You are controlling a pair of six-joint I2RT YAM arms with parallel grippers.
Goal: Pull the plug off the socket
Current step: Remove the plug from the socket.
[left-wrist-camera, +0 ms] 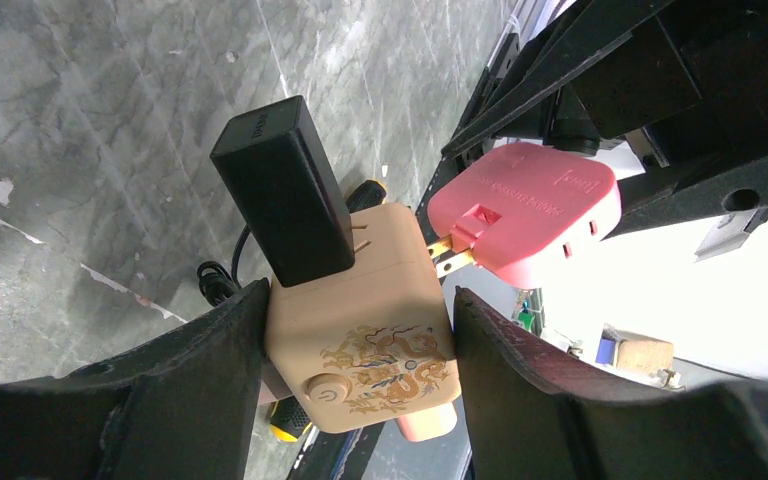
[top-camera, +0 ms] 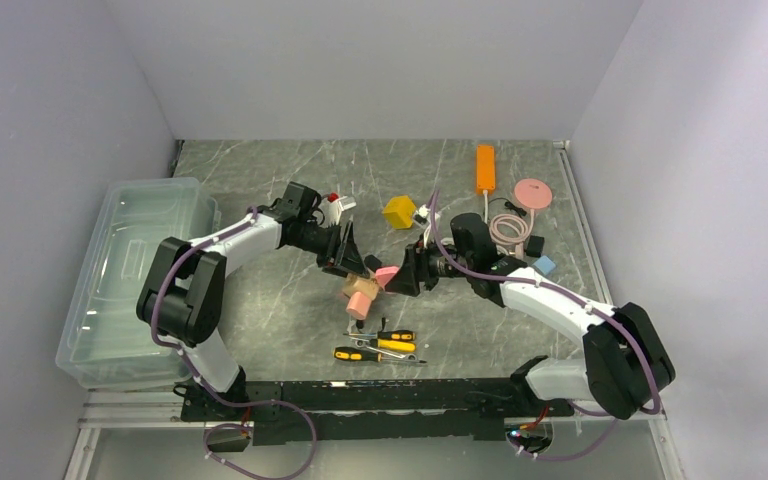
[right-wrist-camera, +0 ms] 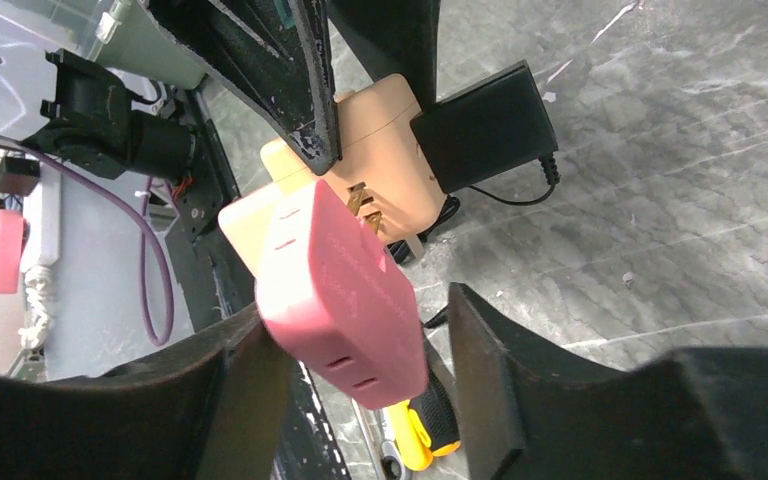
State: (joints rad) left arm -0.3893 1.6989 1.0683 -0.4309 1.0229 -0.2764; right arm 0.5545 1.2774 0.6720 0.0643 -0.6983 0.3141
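The socket (left-wrist-camera: 360, 320) is a beige cube with a dragon print and a power button. My left gripper (left-wrist-camera: 360, 345) is shut on it, holding it above the table. A black adapter (left-wrist-camera: 282, 190) is plugged into its top face. The pink plug (left-wrist-camera: 525, 210) sits in the cube's side with its brass prongs partly showing. In the right wrist view the pink plug (right-wrist-camera: 335, 290) lies between the jaws of my right gripper (right-wrist-camera: 355, 350). One finger touches it and the other stands a little off it. From above, the socket (top-camera: 360, 292) and plug (top-camera: 387, 274) hang between both grippers.
Yellow-and-black hand tools (top-camera: 380, 345) lie just below the socket. A clear plastic bin (top-camera: 130, 270) stands at the left. A yellow cube (top-camera: 398, 211), an orange bar (top-camera: 485, 167), a pink disc (top-camera: 533, 192) and a coiled cable (top-camera: 508, 228) lie further back.
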